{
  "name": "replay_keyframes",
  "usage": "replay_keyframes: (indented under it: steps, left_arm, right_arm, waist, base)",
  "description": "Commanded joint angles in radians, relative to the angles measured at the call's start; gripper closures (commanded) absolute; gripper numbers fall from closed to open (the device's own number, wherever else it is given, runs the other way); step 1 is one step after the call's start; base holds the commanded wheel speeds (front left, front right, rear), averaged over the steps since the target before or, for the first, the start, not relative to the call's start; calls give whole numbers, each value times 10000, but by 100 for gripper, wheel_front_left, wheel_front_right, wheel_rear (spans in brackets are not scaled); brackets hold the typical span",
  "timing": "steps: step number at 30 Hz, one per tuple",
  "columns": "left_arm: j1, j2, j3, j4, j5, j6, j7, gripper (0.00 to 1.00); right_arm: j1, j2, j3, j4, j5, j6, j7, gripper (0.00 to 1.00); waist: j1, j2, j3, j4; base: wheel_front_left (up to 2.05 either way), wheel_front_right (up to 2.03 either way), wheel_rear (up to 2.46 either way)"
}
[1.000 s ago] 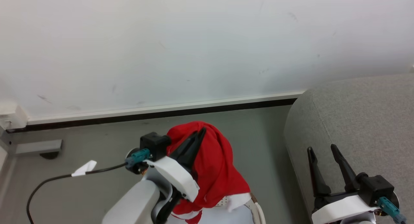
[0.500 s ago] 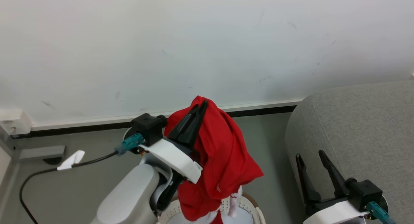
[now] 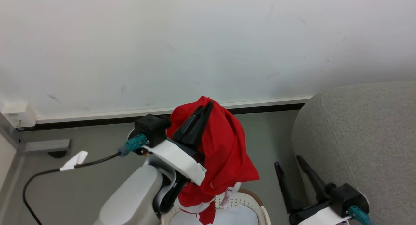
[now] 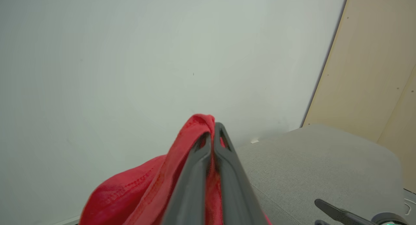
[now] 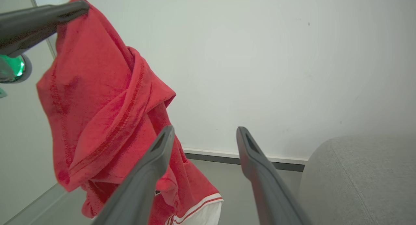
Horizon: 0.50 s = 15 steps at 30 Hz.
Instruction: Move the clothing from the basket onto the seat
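Head view: my left hand (image 3: pixel 208 105) grips the red clothing (image 3: pixel 224 147) above the basket (image 3: pixel 256 203), with the seat (image 3: pixel 357 137) off to my right.
Nearest me, the basket's white perforated wall and tan rim lie at the bottom edge, a pale cloth (image 3: pixel 240 217) inside it; the garment's lowest red-and-white folds dangle over its opening, and I cannot tell whether they touch. My right hand (image 3: pixel 287 160) is low beside the seat's grey side, fingers spread and empty. Higher up, my left hand's fingers are clenched together on a bunched red fold, and the rest drapes down from them. Farther off, a black cable (image 3: pixel 42 176) with a white tag runs across the grey floor (image 3: pixel 97 140), then comes the dark skirting and white wall (image 3: pixel 195 40).
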Motion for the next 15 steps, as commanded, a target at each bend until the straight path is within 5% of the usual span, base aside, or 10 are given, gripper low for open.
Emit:
replay_keyframes:
  steps: [1, 15]
  left_arm:
    - [-43, -4, -17, 32, -152, -34, -6, 100]
    - [-255, -421, -642, 448, -237, -248, 5, 100]
  right_arm:
    - [-162, -112, 284, 15, 192, -21, -21, 0]
    - [-1515, -595, 2824, 1180, 1328, -21, -21, 0]
  waist:
    - [1, -1, 16, 36]
    - [1, -1, -48, 892]
  base:
    - [0, 0, 0]
    - [0, 0, 0]
